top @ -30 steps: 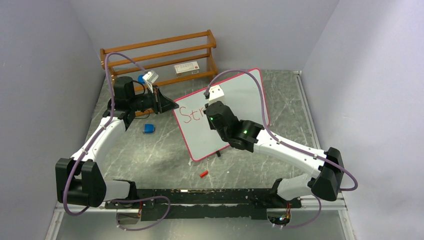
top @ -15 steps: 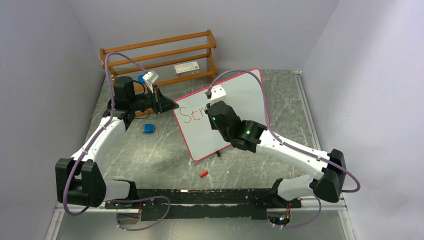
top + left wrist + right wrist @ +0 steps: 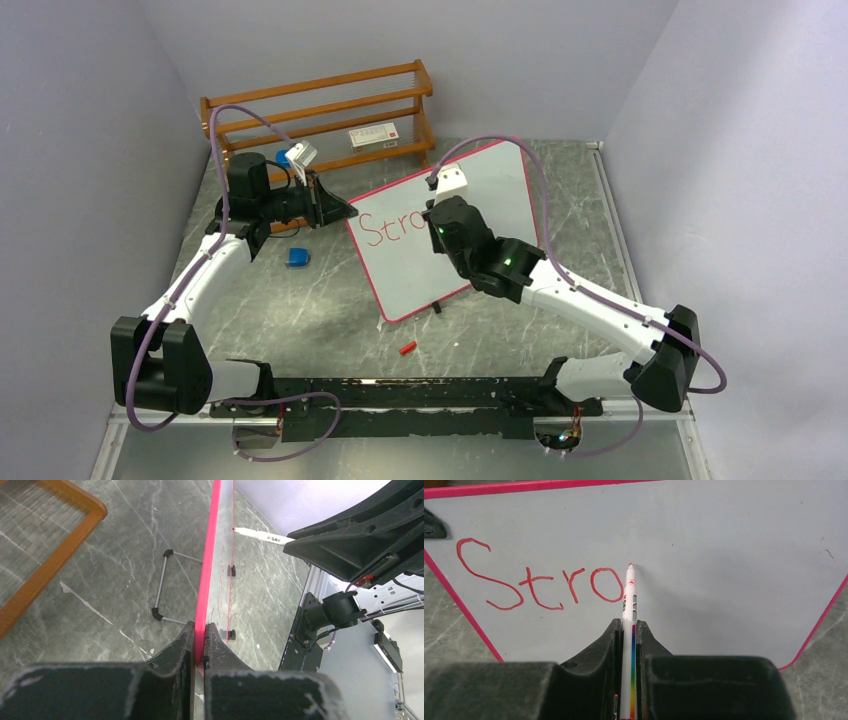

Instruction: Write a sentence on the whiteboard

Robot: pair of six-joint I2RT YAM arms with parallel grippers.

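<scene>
At tabletop (image 3: 300, 300) centre, marker (image 3: 629, 605) meets whiteboard (image 3: 400, 280)

Propped upright, the whiteboard has the wooden rack (image 3: 320, 105) at its 11 o'clock. Its pink rim at 9 o'clock sits clamped in the left jaws. The right jaws pinch the marker, tip touching just at 3 o'clock of the red sentence (image 3: 541, 585), "Stro".

White whiteboard (image 3: 724, 555), pink-red rim between black left fingers (image 3: 170, 660). Red sentence (image 3: 539, 585) just left of pen tip. White marker (image 3: 628, 610), rainbow stripe between black right fingers (image 3: 599, 655). Grey table (image 3: 100, 580), pale veins, beside left fingers.
</scene>
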